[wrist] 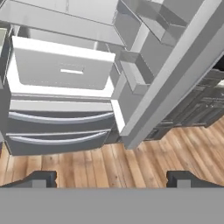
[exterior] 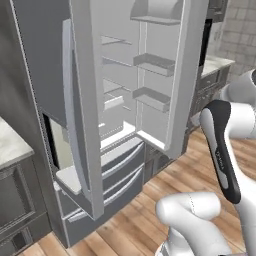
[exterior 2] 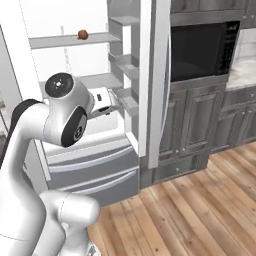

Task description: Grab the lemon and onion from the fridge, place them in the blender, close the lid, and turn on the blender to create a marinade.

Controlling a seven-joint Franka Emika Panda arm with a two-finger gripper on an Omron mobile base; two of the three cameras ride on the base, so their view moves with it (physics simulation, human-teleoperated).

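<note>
The gripper [wrist: 112, 178] hangs with its jaws spread wide and nothing between them, its two dark fingertips [wrist: 39, 178] far apart at the bottom of the hand view. It looks down and forward at the lower part of the open fridge [wrist: 61, 70]: a white drawer [wrist: 61, 65] with a slot handle, and below it the freezer fronts [wrist: 57, 127], with wooden floor [wrist: 144, 162] in the near ground.

The onion [exterior 2: 82, 34] sits on an upper grey shelf [exterior 2: 75, 40] inside the fridge, seen in the right base view, high and to the far left. In my judgement it lies well above where the hand points, so the coming move turns on raising the hand and reaching forward into the shelf space, left of the door's inner edge [exterior 2: 152, 75]. The onion is round, so no long axis governs the approach.

The lemon cannot be made out in these views. The door bins [exterior: 150, 62] on the wide white door [exterior: 165, 75] look bare in the left base view, as far as can be told. With only one arm, the onion seems the likelier first target.
</note>
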